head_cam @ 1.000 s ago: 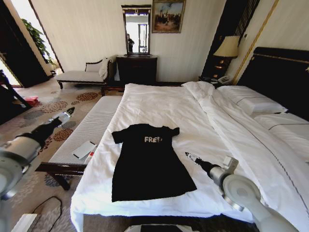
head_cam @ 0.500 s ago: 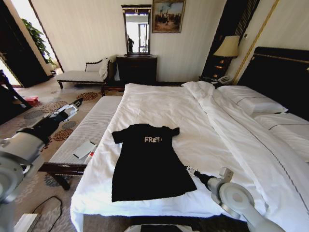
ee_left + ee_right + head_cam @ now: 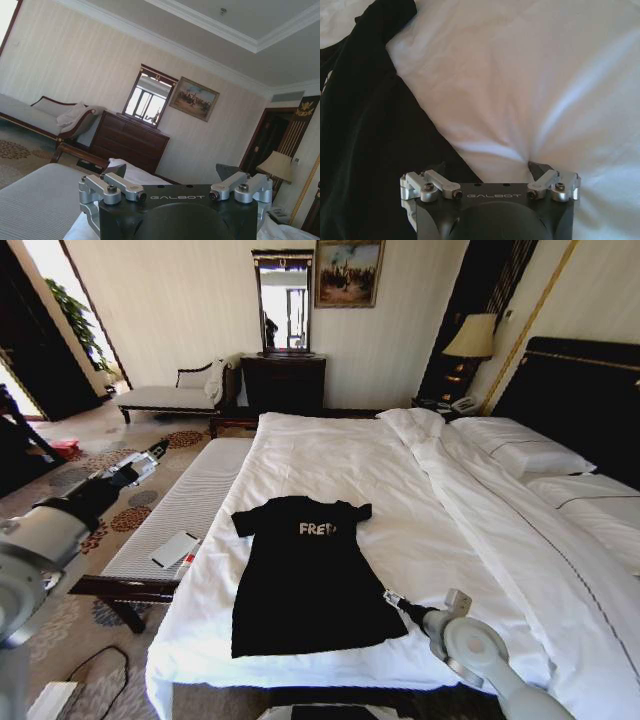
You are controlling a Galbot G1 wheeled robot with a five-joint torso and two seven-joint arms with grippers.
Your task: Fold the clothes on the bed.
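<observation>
While you look over the room, start with the bed [image 3: 330, 455]: its white sheets carry the black T-shirt [image 3: 305, 575], which lies flat near the foot edge on the robot's left half of the mattress. The shirt's long axis runs from the collar, farther up the bed, down to the hem at the near edge, with the white lettering across the chest.

Beside the bed on the left stands the white-cushioned bench [image 3: 170, 510], and your left hand [image 3: 155, 452] hangs in the air above the floor beside it, well apart from the shirt and pointing up the room toward the dresser [image 3: 130, 142]. Its fingers stand wide open.

Your right hand [image 3: 391, 598] is the nearer one. It sits low on the sheet at the shirt's side edge on the robot's right, the fabric lying just to its left. In the right wrist view its fingers stand apart, one over the black cloth edge and one over white sheet, holding nothing that you can see. That edge, I judge, is the grip to take.
</observation>
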